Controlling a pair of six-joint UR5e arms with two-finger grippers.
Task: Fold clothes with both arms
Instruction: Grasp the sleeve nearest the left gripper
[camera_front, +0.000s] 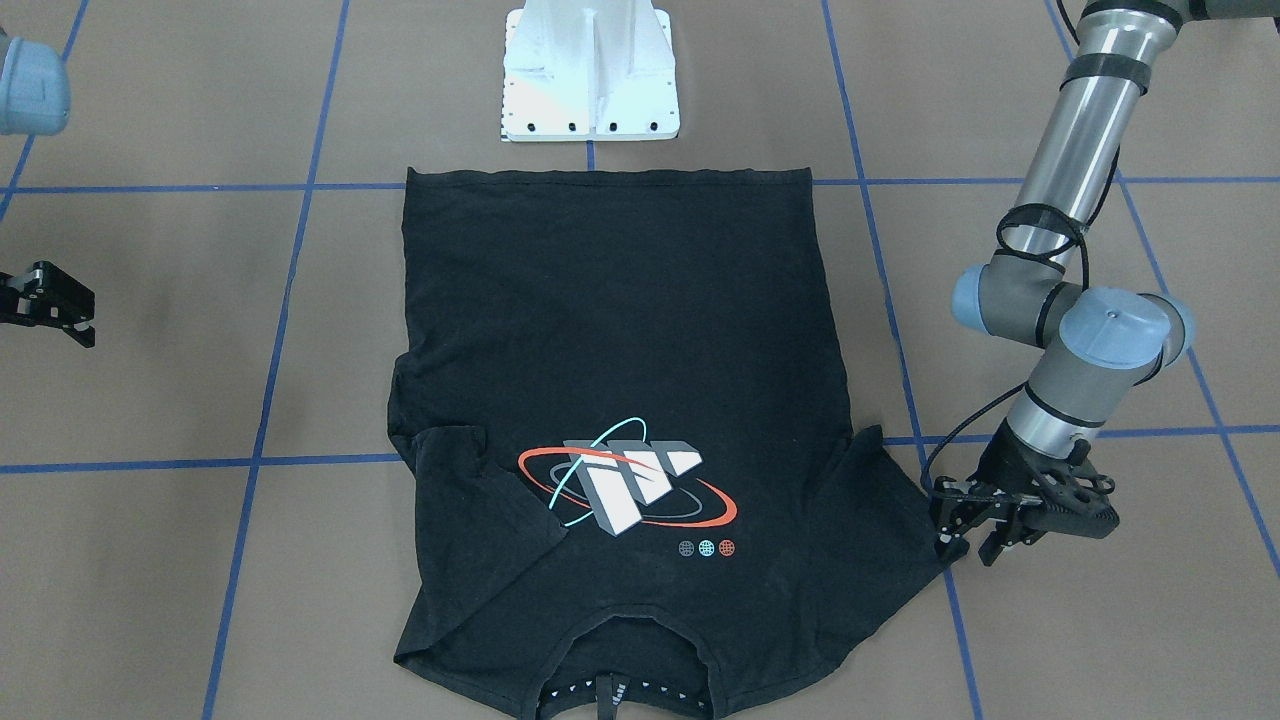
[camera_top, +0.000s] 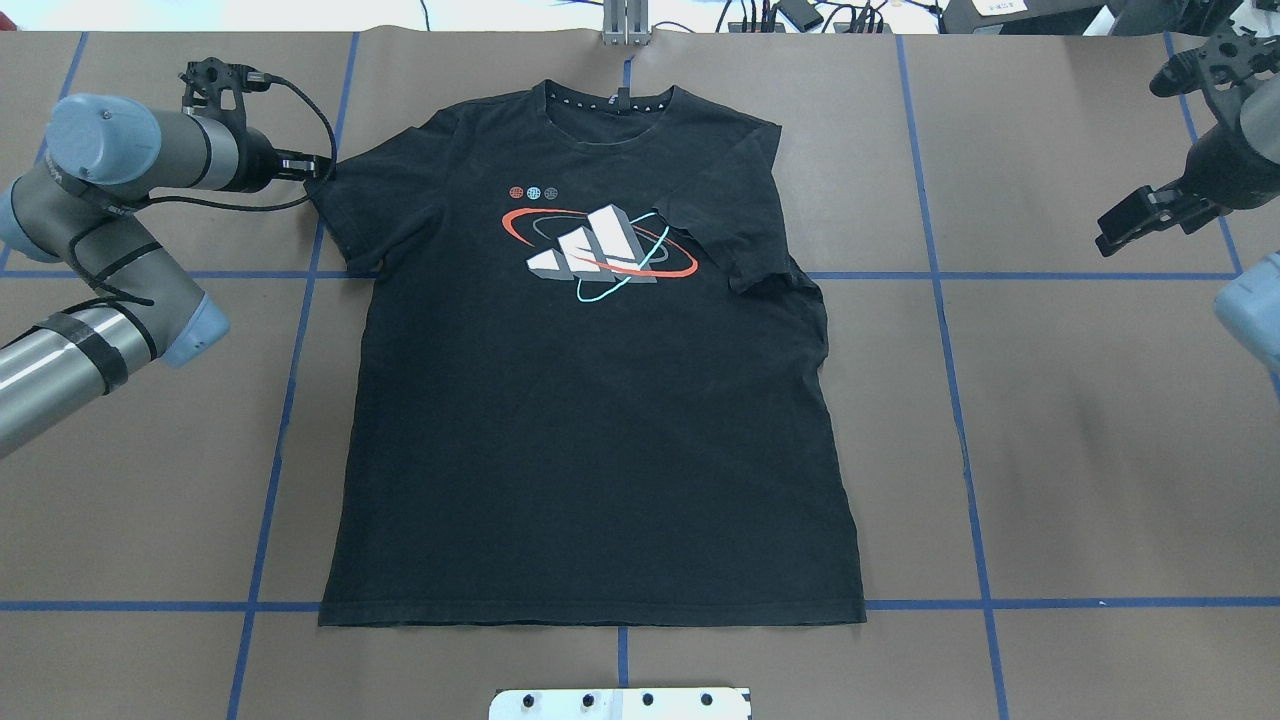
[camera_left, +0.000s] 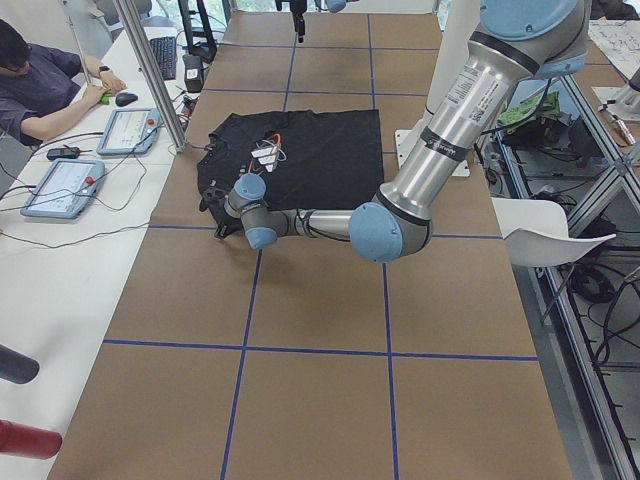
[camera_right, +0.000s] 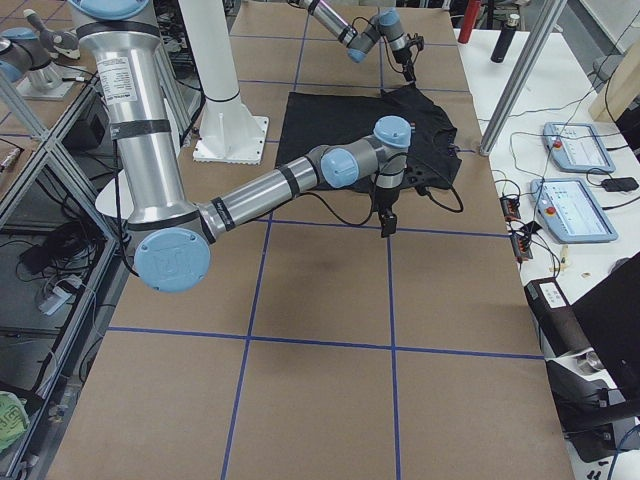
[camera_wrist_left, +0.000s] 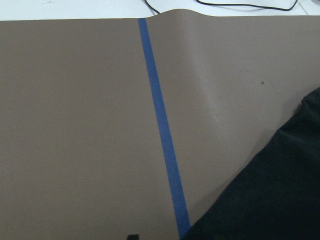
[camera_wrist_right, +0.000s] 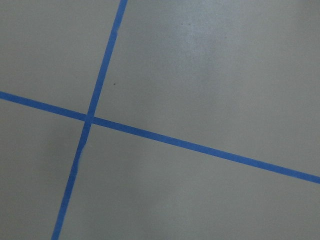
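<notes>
- The collar (camera_front: 620, 690) of the black T-shirt (camera_front: 620, 320) is lying nearest the front-facing camera, at the table edge far from the robot. The hem is lying just short of the white pedestal base (camera_front: 590, 75).
- The shirt is lying flat and face up on the brown table cover (camera_front: 150, 560), across the blue tape lines (camera_front: 270, 370).
- The sleeve (camera_front: 480, 500) on the robot's right is lying folded inward over the chest, and its edge is overlapping the graphic (camera_front: 625, 485).
- The left gripper (camera_front: 968, 548) is sitting low at the outer tip of the other sleeve. Its fingers are standing apart, with one fingertip at the sleeve edge.
- The left arm (camera_front: 1080, 180) is reaching down beside the shirt. In the exterior left view its wrist is blocking that sleeve tip.
- The right gripper (camera_front: 65, 305) is hanging well apart from the shirt. Its fingers are standing apart and holding nothing.
- A person (camera_left: 40, 85) is sitting at the side bench, near two control tablets (camera_left: 60, 185).
</notes>
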